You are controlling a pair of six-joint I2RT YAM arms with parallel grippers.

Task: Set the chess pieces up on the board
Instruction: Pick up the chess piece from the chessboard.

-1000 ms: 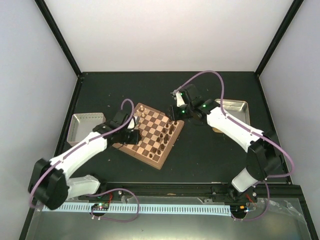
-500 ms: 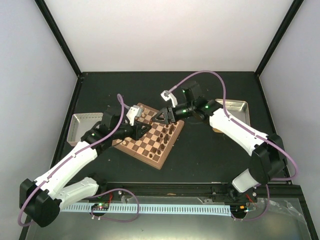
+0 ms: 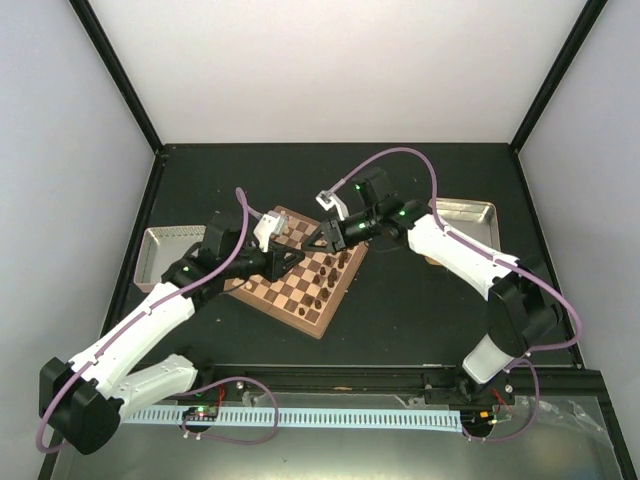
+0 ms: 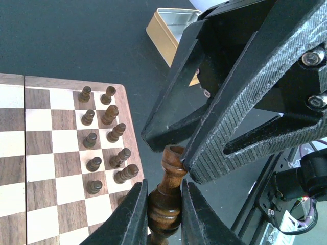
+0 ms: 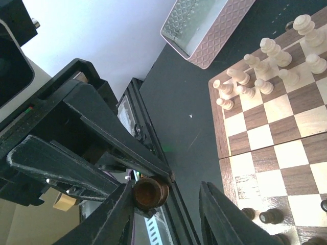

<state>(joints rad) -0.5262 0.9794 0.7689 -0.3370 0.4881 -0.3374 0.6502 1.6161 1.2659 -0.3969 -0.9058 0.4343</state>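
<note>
Right end effector (image 5: 166, 194) has moved in, straddling the dark piece (image 4: 166, 199) top.

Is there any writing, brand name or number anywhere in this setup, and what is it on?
None can be read. The board border carries no letters or numbers. The trays and arms show no labels or brands, only small green lights.

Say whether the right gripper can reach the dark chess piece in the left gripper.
Probably yes: the dark chess piece, clamped by the left gripper, sits between the right gripper's open fingers, nothing blocking.
</note>
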